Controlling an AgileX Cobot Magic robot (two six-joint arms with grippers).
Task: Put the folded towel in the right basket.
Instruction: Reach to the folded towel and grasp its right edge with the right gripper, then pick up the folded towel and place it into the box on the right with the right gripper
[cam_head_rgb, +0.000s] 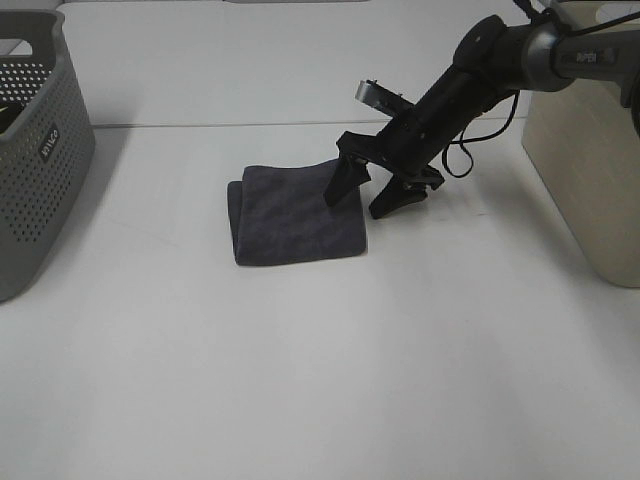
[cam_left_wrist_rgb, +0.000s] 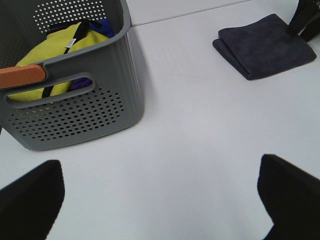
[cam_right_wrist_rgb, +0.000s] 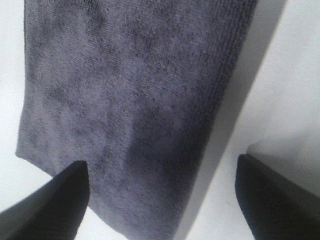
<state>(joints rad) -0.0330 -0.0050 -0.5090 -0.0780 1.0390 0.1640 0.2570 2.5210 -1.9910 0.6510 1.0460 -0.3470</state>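
Note:
The folded dark grey towel (cam_head_rgb: 290, 213) lies flat on the white table; it also shows in the left wrist view (cam_left_wrist_rgb: 265, 45) and fills the right wrist view (cam_right_wrist_rgb: 135, 100). My right gripper (cam_head_rgb: 358, 200) is open at the towel's right edge, one finger over the towel and the other on the table beside it. The beige right basket (cam_head_rgb: 590, 150) stands at the table's right edge. My left gripper (cam_left_wrist_rgb: 160, 200) is open and empty, well above bare table, out of the high view.
A grey perforated basket (cam_head_rgb: 35, 150) stands at the far left; the left wrist view shows yellow and blue cloths (cam_left_wrist_rgb: 60, 45) inside it. A black cable (cam_head_rgb: 470, 150) hangs under the right arm.

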